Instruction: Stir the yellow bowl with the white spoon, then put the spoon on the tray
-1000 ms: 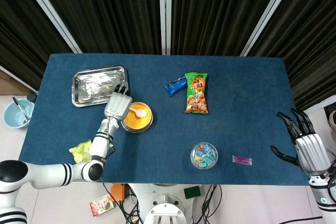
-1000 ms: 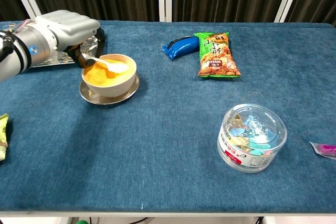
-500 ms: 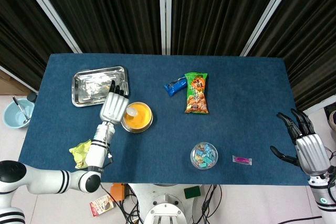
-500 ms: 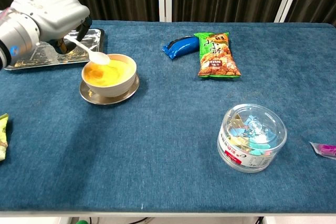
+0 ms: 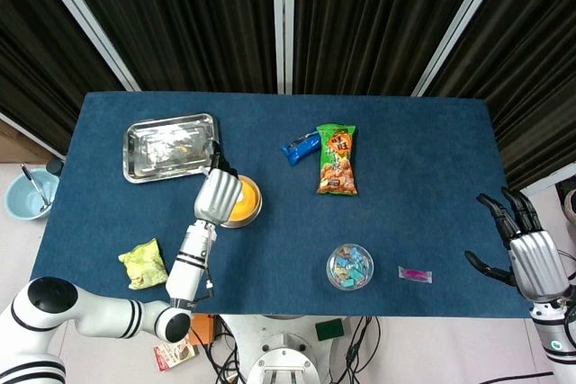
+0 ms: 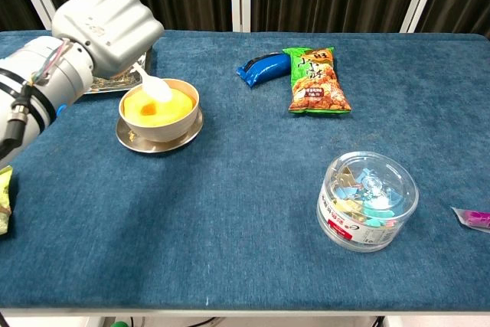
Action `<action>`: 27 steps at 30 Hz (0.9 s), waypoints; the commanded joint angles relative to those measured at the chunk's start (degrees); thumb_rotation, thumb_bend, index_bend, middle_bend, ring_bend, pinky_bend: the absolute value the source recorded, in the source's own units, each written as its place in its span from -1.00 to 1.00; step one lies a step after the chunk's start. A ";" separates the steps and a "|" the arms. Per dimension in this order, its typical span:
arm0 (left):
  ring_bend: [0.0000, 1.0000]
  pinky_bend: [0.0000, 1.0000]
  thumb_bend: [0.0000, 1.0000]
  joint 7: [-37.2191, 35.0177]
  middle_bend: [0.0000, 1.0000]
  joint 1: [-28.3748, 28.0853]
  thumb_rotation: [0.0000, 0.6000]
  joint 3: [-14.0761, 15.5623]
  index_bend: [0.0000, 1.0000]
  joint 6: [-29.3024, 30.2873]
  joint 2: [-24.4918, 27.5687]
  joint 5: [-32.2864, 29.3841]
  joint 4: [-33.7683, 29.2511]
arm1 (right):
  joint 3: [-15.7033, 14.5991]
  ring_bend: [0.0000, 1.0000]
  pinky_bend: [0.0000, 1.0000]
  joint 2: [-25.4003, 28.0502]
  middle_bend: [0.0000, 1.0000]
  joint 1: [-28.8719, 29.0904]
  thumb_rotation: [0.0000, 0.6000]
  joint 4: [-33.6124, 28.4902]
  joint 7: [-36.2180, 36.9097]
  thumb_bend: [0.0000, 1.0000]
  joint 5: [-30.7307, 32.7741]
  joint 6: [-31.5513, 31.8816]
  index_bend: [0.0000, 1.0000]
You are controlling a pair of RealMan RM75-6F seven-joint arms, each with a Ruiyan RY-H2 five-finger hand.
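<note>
Dark curtains hang behind a blue-covered bench (image 5: 432,159) that carries everything in play. From the left hand (image 6: 107,24) outward: it is closed around the handle of the white spoon (image 6: 155,86), and the chest view shows the spoon's bowl tilted down, hanging just above the yellow bowl (image 6: 158,110) and its contents. From the head view the hand covers most of that bowl, so the grip itself is hidden; only the handle emerging from under the knuckles tells that the spoon is held. The spoon sits low over the bowl because stirring needs its tip in the liquid, and the bowl rests on a small metal saucer (image 6: 157,138), which looks set there to catch drips.

Just behind the hand, touching nothing, lies the steel tray (image 5: 171,146), close enough that carrying the spoon over would be a short move; I judge it is placed near for that reason. Whether the stirring is finished cannot be read from these views.

Further out sit a blue packet (image 5: 299,147) and a green snack bag (image 5: 336,159) side by side, a clear tub of sweets (image 5: 349,267), a small pink wrapper (image 5: 415,273) and a crumpled yellow-green wrapper (image 5: 143,263), all well apart from the bowl. The right hand (image 5: 526,254) hangs off the bench's far right edge, fingers spread, holding nothing
</note>
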 commanded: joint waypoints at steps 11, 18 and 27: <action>-0.25 -0.66 -0.12 9.54 0.05 0.11 1.00 1.21 0.18 1.07 -3.32 1.65 4.75 | 0.00 -1.00 -0.88 -0.28 -0.65 0.08 1.00 0.38 0.35 -0.65 0.32 -0.38 -0.93; -0.25 -0.66 -0.12 13.50 0.04 0.55 1.00 2.79 0.19 -0.05 -3.37 2.68 6.55 | -0.05 -1.00 -0.88 -0.40 -0.65 0.10 1.00 0.42 0.31 -0.65 0.46 -0.61 -0.93; -0.25 -0.66 -0.12 16.16 0.04 0.65 1.00 3.29 0.20 -1.87 -4.23 3.93 7.07 | 0.01 -1.00 -0.88 -0.62 -0.65 0.26 1.00 0.45 0.29 -0.65 0.75 -1.06 -0.93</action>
